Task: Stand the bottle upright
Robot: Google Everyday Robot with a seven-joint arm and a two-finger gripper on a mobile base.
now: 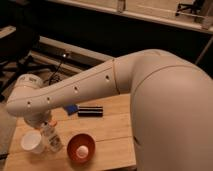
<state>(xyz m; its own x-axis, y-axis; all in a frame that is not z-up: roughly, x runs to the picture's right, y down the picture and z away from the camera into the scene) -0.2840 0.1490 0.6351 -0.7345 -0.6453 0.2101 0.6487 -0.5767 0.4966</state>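
Gripper (pixel 44 122) holding bottle (pixel 52 136), beside cup (pixel 31 142).

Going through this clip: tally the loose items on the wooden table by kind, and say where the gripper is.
Small clear plastic bottle with white cap: 1
White paper cup: 1
Orange bowl: 1
Black rectangular bar: 1
Blue flat object: 1
Total: 5
Gripper: holding the bottle.

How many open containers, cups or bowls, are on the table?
2: a white cup at the left edge and an orange bowl right of the bottle. The gripper is holding the bottle; the arm may hide more.
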